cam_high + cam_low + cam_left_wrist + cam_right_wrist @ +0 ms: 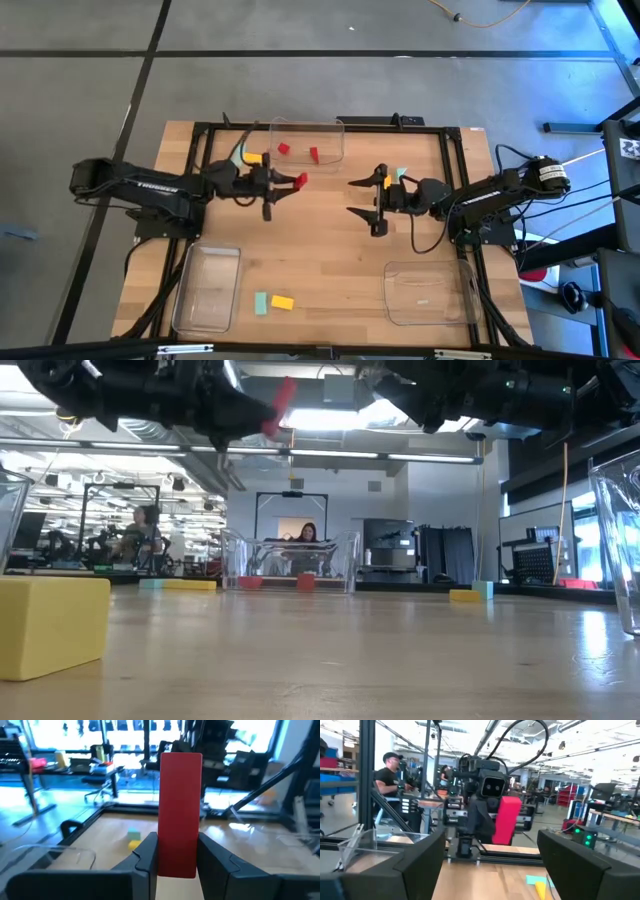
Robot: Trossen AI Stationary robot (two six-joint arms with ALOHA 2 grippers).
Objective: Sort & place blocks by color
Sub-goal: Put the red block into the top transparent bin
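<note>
The wooden bench (pixel 330 250) is the biggest thing here, and every place below is told from the far tray (pixel 307 140), the clear tray at the back edge with two red blocks (pixel 298 151) inside.

Two more clear trays sit well away from the far tray, at the near side: the near-left tray (pixel 207 289) and the near-right tray (pixel 427 293). Both look bare, as far as I can tell.

The left claw (pixel 297 181) hangs in the air just in front of the far tray, not yet over it. It is squeezed shut on a red bar (pixel 180 812), with the fingers on the bar's lower end and most of the bar sticking out past them.

The right claw (pixel 362 197) waits to the right of the far tray, spread wide open and holding nothing.

A yellow block (pixel 254 158) and a teal one lie by the far tray's left end. Another yellow and teal pair (pixel 395 177) lies near its right end. A last teal and yellow pair (pixel 273 302) lies well away, beside the near-left tray.

The red bar looks hard, smooth and very light (it could slip or swing). I think holding it by its flat sides, nearer the middle, would keep it steadier.
</note>
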